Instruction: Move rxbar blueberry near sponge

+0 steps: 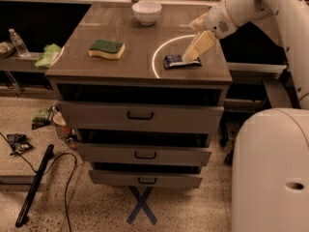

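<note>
The rxbar blueberry (175, 61), a small dark blue bar, lies on the cabinet top (140, 35) near its right front corner, inside a bright ring of light. The sponge (106, 49), yellow with a dark green top, lies on the left part of the same top, well apart from the bar. My gripper (189, 57) reaches down from the right on the white arm, and its tip is over the middle of the bar.
A white bowl (147, 12) stands at the back of the top. A light green cloth (48, 55) and a water bottle (18, 42) sit on a lower shelf at the left. Three drawers (140, 115) are below. A white part of my arm fills the lower right.
</note>
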`<action>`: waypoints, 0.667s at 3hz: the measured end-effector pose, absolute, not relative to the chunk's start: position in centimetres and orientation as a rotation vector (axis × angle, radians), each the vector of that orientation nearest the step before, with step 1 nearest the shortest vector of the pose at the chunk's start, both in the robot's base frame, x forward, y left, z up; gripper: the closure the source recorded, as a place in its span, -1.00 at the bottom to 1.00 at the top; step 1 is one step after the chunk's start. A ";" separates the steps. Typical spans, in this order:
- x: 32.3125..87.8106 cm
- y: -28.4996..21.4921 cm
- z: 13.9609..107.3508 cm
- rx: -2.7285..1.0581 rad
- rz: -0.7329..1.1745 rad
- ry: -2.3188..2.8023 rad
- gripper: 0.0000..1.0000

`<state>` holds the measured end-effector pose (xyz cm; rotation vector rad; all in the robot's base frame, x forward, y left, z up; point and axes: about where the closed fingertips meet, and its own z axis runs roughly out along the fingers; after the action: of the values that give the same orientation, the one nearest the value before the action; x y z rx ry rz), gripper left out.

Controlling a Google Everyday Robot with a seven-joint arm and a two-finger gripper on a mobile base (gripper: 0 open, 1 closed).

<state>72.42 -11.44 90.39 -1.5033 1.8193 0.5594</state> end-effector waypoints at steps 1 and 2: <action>74.8 -10.4 88.5 -1.493 0.536 1.803 -1.00; 76.4 -10.4 86.6 -1.492 0.506 1.820 -1.00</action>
<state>76.35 -10.44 86.61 -1.4923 1.8195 0.5063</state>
